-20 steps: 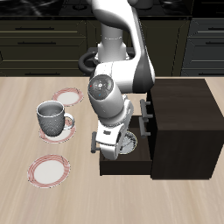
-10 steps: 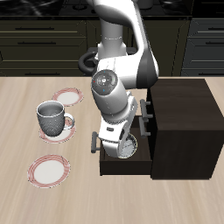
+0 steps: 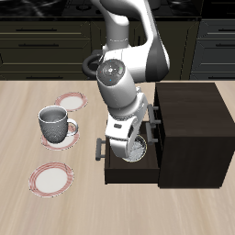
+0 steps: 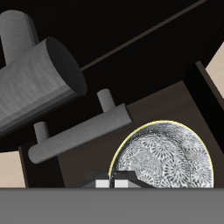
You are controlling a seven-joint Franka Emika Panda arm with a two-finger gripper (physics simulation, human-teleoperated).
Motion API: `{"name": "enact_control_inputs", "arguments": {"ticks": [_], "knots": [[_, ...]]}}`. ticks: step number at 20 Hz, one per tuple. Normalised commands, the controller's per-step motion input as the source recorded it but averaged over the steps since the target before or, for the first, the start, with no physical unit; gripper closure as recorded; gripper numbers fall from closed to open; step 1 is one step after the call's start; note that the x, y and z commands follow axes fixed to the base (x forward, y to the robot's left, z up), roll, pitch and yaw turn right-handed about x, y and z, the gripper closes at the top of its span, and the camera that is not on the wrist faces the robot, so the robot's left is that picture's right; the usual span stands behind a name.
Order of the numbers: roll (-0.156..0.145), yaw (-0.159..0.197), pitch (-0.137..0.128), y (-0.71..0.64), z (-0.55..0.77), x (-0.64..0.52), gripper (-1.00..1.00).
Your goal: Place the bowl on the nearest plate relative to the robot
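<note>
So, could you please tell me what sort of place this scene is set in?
Probably a simulated kitchen: dark cabinet fronts run behind a wooden table, which carries three red-rimmed plates, a grey mug and a dark drawer cabinet holding a patterned bowl.

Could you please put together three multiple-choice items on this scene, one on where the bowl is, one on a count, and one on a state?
1. Where is the bowl?
A. in the open drawer of the dark cabinet
B. on a plate
C. inside the mug

2. How many red-rimmed plates are on the table?
A. one
B. two
C. three

3. What lies on the plate nearest the robot?
A. the bowl
B. the mug
C. nothing

Answers:
1 A, the bowl lies in the pulled-out drawer, under the gripper.
2 C, one plate farther back, one under the mug, the other plate near the front edge.
3 C, its surface is bare; the mug stands on the middle plate.
</note>
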Motion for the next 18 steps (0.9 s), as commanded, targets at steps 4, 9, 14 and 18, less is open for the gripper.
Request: {"name": "enact_control_inputs", "arguments": {"ticks": [4, 9, 14, 18], "knots": [[-0.005, -0.141, -0.06, 0.04, 0.42, -0.09, 1.0], [-0.019, -0.222, -0.02, -0.1, 0.29, -0.11, 1.0], [-0.036, -0.287, 0.009, -0.18, 0.24, -0.16, 1.0], [-0.008, -0.504, 0.067, -0.13, 0.31, -0.19, 1.0]]}}
